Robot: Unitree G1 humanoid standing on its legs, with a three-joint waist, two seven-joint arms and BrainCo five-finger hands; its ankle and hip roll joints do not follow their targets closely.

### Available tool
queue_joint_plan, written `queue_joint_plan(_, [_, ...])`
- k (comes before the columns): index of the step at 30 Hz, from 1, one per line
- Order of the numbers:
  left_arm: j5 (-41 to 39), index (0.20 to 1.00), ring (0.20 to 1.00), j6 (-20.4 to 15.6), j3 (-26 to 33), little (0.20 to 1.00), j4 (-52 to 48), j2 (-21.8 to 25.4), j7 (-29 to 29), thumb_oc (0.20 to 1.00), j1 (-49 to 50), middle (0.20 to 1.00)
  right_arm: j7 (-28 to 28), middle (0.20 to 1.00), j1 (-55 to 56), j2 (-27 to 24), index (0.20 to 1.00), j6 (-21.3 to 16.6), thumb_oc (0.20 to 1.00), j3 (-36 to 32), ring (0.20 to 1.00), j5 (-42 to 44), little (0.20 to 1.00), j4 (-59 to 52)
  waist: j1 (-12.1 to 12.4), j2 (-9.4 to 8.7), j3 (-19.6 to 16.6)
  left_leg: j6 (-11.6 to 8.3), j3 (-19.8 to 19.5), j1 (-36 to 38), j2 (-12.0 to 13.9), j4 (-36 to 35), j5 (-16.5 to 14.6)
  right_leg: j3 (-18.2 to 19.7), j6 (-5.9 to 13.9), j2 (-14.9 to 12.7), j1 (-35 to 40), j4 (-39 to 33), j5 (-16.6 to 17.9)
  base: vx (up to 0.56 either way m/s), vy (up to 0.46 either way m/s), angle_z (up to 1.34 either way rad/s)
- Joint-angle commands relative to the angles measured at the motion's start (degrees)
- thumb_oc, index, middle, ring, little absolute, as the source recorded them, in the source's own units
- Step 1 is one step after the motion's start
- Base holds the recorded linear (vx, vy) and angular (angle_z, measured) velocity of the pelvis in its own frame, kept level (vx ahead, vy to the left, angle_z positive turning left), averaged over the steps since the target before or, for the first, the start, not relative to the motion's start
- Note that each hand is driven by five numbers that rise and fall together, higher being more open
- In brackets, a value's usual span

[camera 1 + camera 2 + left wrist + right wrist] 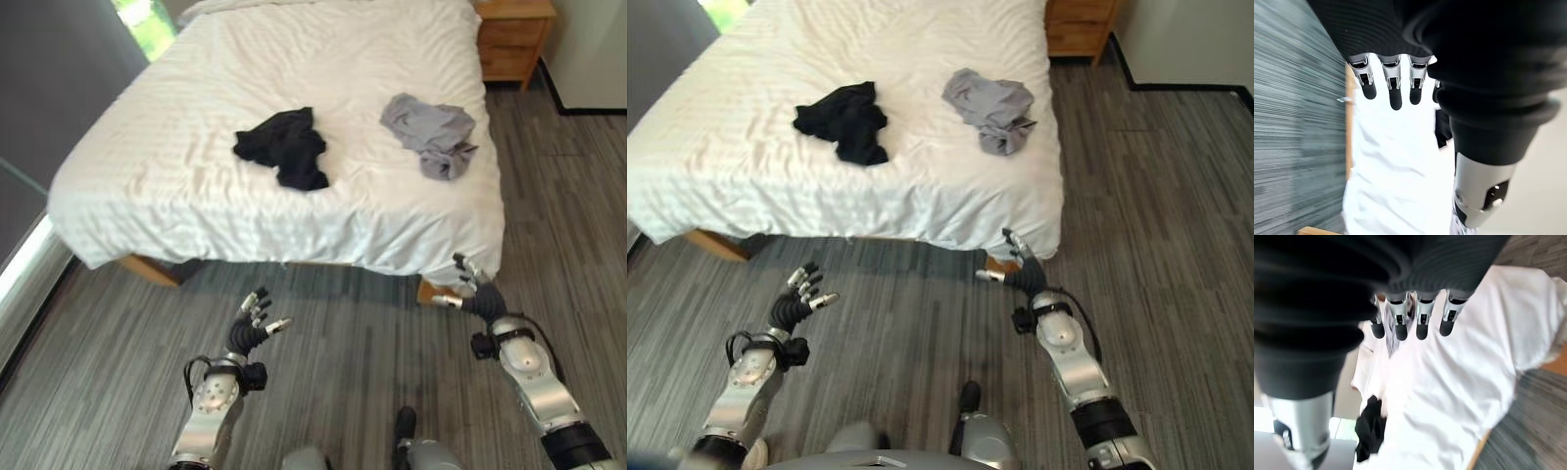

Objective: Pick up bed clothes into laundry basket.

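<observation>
White bed (196, 176): black garment (284, 147) beside grey garment (431, 132) | left hand (253, 328) and right hand (475, 294): fingers spread, empty, over grey floor (333, 343)

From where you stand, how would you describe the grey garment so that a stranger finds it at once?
Look at the white bed. Two crumpled garments lie on top: the grey garment is nearer the wooden nightstand, and paler than the black garment beside it.

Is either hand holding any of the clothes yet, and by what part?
No. The left hand and right hand are open over the floor; the black garment and grey garment lie on the bed.
</observation>
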Motion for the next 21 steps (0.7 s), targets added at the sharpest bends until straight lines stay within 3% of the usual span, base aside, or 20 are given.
queue_joint_plan(1, [-1.38,1.000,1.000,-3.56,1.57,1.000,-3.32,1.99,1.55,1.000,0.77,1.000,-0.54,1.000,-1.46,-1.92,1.000,-2.65,1.000,1.97,1.000,-2.80,1.000,-3.99,1.93,-0.98,2.19,2.45,5.08,7.66,1.57,-27.59,-3.12,-1.97,8.85,-2.09,1.45,-4.27,1.75,0.33,0.184,-0.84])
queue_joint_plan(3, [-1.41,1.000,1.000,-3.65,2.45,1.000,-3.69,1.60,1.85,1.000,1.72,1.000,-0.50,1.000,-1.48,-2.68,1.000,-2.66,1.000,2.29,1.000,-5.36,1.000,-5.18,2.48,-0.57,1.39,2.49,7.59,7.99,2.49,-41.38,-1.76,-1.00,10.39,-2.21,2.73,-4.27,0.83,0.35,0.232,-0.95])
queue_joint_plan(6, [-0.85,1.000,1.000,-3.77,2.78,1.000,-3.16,0.90,2.49,1.000,2.74,1.000,-1.80,1.000,-2.76,-4.21,1.000,-2.76,1.000,2.84,1.000,-9.09,1.000,-5.80,3.45,0.52,0.95,1.18,6.92,10.18,3.90,-55.07,5.17,0.67,11.27,-2.23,5.47,-4.27,-0.34,0.36,0.244,-0.89])
queue_joint_plan(9, [-1.08,1.000,1.000,-3.95,2.85,1.000,-3.24,0.38,2.67,1.000,3.47,1.000,-2.98,1.000,-3.42,-5.14,1.000,-2.53,1.000,2.57,1.000,-11.58,1.000,-6.50,3.83,0.61,0.83,0.67,5.71,9.93,5.21,-57.08,7.21,1.20,11.32,-2.42,7.79,-4.27,-1.24,0.23,0.132,-0.57])
queue_joint_plan(11, [-1.27,1.000,1.000,-3.80,2.85,1.000,-3.56,-0.04,2.20,1.000,4.90,1.000,-4.04,1.000,-4.47,-6.61,1.000,-2.19,1.000,2.19,1.000,-17.00,1.000,-8.86,3.89,1.19,-0.76,0.72,8.14,12.18,6.70,-59.36,7.40,0.84,11.69,-2.23,10.00,-4.27,-2.43,0.35,0.221,-0.26])
queue_joint_plan(13, [-0.76,1.000,1.000,-3.90,2.43,1.000,-3.35,0.52,2.33,1.000,5.18,1.000,-5.84,1.000,-7.67,-7.74,1.000,-1.93,1.000,3.25,1.000,-20.95,1.000,-8.33,4.43,1.12,-2.06,0.77,8.42,13.32,6.26,-59.86,7.24,0.91,12.19,-2.79,11.15,-4.27,-2.67,0.38,0.253,0.38])
queue_joint_plan(17, [-1.75,1.000,1.000,-4.24,0.14,1.000,-2.95,3.77,1.00,1.000,5.13,1.000,-8.41,1.000,-16.99,-10.52,1.000,-0.11,1.000,6.37,1.000,-25.27,1.000,-1.72,7.27,-1.09,-3.55,1.90,9.08,14.39,4.39,-60.30,6.05,0.40,13.28,-4.80,12.73,-3.49,-2.05,0.25,0.157,0.21])
queue_joint_plan(20, [-2.84,1.000,1.000,-4.12,-1.64,1.000,-2.28,7.26,-0.27,1.000,3.92,1.000,-10.04,1.000,-24.79,-12.66,1.000,1.92,1.000,9.79,1.000,-27.23,1.000,8.32,9.03,-2.84,-3.66,3.51,8.82,15.14,2.60,-60.59,4.04,-0.08,14.47,-6.82,10.14,4.35,-1.25,0.19,0.179,0.30])
queue_joint_plan(21, [-3.40,1.000,1.000,-4.08,-1.92,1.000,-2.34,8.30,-0.55,1.000,3.54,1.000,-10.37,1.000,-27.96,-12.75,1.000,2.39,1.000,11.38,1.000,-27.09,1.000,12.44,9.31,-3.41,-2.95,4.21,8.55,15.12,1.79,-60.59,3.48,1.00,15.25,-7.75,7.15,9.08,1.01,0.14,0.159,0.57])
